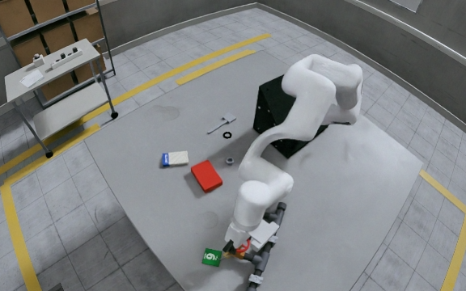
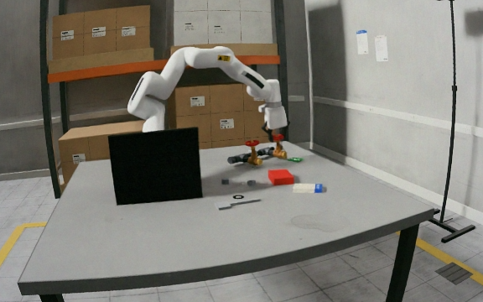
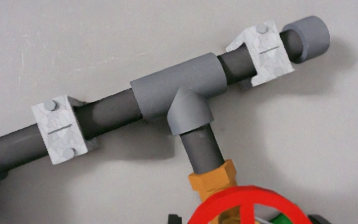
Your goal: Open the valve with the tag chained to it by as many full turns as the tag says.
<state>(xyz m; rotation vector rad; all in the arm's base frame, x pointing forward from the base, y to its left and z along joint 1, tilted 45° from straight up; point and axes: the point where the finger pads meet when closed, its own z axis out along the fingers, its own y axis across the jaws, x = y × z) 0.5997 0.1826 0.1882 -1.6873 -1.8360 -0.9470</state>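
Observation:
A grey pipe run [image 1: 263,255] [image 2: 238,158] [image 3: 180,90] lies at the table's edge with two brass valves on it. Each valve has a red handwheel. A green tag [image 1: 212,257] [image 2: 295,159] lies beside the end valve; its white digit reads as 6 or 9, and I cannot tell which. My gripper [image 1: 239,245] [image 2: 277,137] [image 3: 245,220] points straight down and is shut on that valve's handwheel [image 1: 246,247] [image 2: 278,137] [image 3: 250,206]. Its brass body [image 3: 212,181] shows in the wrist view. The other valve's handwheel [image 2: 251,143] stands free to the left. The arm hides it in the top view.
A black box [image 1: 273,109] [image 2: 155,165] stands by the arm's base. A red block [image 1: 206,175] [image 2: 281,176], a white and blue box [image 1: 175,158] [image 2: 307,188], a grey flat tool [image 1: 222,123] [image 2: 237,203], a black ring [image 1: 227,134] [image 2: 234,197] and a small grey nut [image 1: 230,158] [image 2: 251,182] lie mid-table.

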